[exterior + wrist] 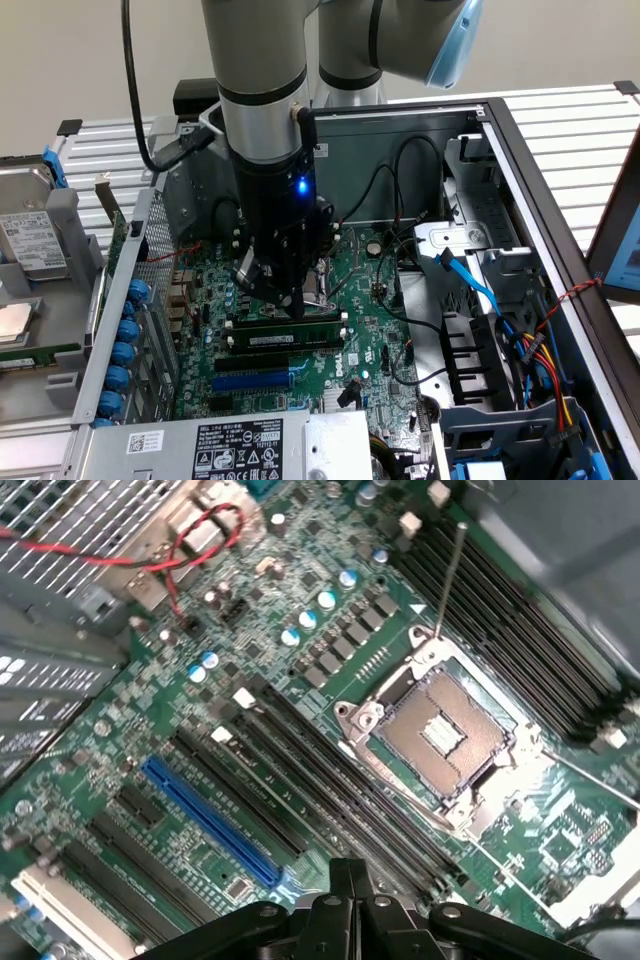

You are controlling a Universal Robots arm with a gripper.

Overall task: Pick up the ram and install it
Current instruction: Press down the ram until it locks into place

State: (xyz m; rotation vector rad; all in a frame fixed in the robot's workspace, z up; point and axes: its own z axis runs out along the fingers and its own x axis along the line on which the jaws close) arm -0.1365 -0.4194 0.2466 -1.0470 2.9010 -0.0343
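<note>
The ram point(272, 322) is a long green stick standing in a black slot of the motherboard point(370, 330), right under my fingertips. A second green stick with a white sticker point(282, 343) sits in the slot beside it. My gripper point(296, 306) hangs straight down over the first stick, its tip at or just above the stick's top edge. In the wrist view the gripper point(352, 882) has its fingers pressed together with nothing between them. It hovers over the end of the long black slots point(300, 750).
The open CPU socket point(440, 730) lies just beyond the slots. A blue slot point(210, 820) runs parallel to them. Red wires point(190, 540) cross a metal grille. A blue cable point(470, 275) and a drive cage point(500, 400) fill the exterior view's right.
</note>
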